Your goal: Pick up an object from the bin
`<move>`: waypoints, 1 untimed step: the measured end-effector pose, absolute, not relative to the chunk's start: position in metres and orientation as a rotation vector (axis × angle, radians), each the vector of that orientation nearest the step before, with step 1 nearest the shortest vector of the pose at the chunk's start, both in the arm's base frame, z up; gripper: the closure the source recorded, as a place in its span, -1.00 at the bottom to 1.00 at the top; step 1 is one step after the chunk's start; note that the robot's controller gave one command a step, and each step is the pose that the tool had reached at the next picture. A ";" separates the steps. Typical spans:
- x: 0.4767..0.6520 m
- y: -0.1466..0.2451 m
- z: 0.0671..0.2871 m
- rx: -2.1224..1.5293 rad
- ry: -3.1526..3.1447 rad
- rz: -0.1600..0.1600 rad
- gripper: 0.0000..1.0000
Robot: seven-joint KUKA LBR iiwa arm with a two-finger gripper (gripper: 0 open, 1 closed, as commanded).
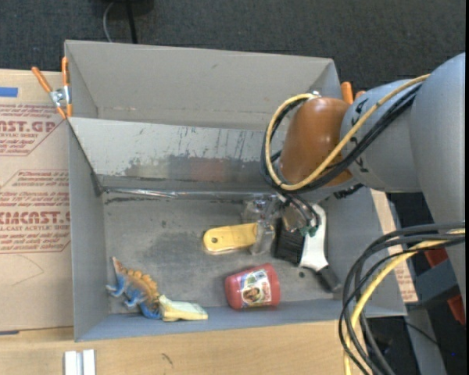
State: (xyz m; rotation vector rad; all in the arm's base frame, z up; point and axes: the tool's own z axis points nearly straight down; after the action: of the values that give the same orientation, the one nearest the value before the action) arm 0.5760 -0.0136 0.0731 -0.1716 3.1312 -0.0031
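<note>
1. Grey metal bin (180, 139), scuffed floor.
2. Hand (264, 237) low at right end of flat yellow piece (227, 239), mid-floor; open or closed, cannot tell.
3. Front: red jar (252, 287); black-and-white thing (301, 244) just right of hand.

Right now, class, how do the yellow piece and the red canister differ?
The yellow piece is flat and long; the red canister is stubby and round. The yellow piece is plain; the red canister bears a label. Both lie on the floor of the bin.
</note>
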 end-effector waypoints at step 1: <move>0.575 -0.013 0.078 -0.170 3.135 -0.002 1.00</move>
State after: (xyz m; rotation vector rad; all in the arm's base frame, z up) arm 0.5752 -0.0134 0.0784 -0.1703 3.1347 -0.0016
